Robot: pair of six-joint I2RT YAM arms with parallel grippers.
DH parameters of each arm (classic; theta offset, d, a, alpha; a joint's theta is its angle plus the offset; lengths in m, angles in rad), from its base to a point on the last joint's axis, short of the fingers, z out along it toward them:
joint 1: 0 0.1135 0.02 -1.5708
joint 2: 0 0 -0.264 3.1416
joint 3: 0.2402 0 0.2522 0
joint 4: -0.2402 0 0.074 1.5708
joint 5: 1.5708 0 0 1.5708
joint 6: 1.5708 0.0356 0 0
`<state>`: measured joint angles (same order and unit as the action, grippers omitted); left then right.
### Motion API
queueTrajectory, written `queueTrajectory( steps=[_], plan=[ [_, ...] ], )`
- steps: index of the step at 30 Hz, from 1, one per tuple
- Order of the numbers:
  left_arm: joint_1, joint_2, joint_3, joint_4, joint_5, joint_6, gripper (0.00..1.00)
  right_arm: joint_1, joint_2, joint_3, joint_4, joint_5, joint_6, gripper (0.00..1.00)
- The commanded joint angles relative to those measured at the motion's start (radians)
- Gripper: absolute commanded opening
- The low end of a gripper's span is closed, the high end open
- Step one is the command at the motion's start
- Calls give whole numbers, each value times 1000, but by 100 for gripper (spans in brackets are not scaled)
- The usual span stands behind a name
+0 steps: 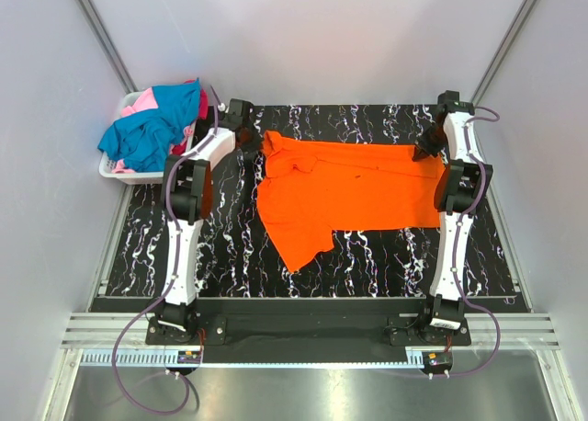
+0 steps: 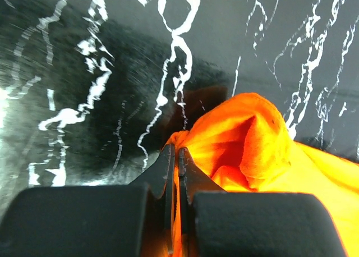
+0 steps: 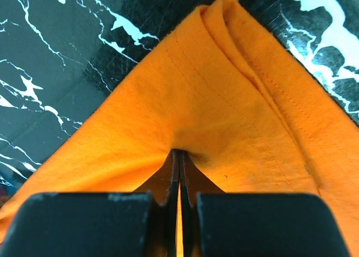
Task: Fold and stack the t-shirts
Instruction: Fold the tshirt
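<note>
An orange t-shirt (image 1: 340,193) lies spread across the black marbled table (image 1: 230,246), with a sleeve hanging toward the near side. My left gripper (image 1: 253,138) is shut on its far left corner; in the left wrist view the cloth (image 2: 247,145) bunches up past the pinched jaws (image 2: 177,151). At the far right corner my right gripper (image 1: 424,150) is shut on the shirt's edge, and the hem (image 3: 224,100) fans out from the closed jaws (image 3: 179,153). More t-shirts (image 1: 152,127), teal-blue, pink and red, are heaped in a basket.
A white slatted basket (image 1: 124,171) sits at the table's far left corner, beside the left arm (image 1: 188,196). Grey walls close in on both sides. A metal rail (image 1: 303,334) runs along the near edge by the arm bases.
</note>
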<state>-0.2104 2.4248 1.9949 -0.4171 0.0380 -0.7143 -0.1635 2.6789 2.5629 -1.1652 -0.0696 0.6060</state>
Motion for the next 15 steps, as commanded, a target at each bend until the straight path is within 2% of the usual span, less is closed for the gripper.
queueTrajectory(
  steps=[1,8,15],
  plan=[
    [17,-113,5,44,-131,47,0,9,-1,-9,-14,33,-11,0],
    [19,-181,-48,44,-303,46,0,9,7,9,-17,30,-3,0],
    [25,-181,-39,44,-316,59,0,9,19,20,-17,19,-2,0]
  ],
)
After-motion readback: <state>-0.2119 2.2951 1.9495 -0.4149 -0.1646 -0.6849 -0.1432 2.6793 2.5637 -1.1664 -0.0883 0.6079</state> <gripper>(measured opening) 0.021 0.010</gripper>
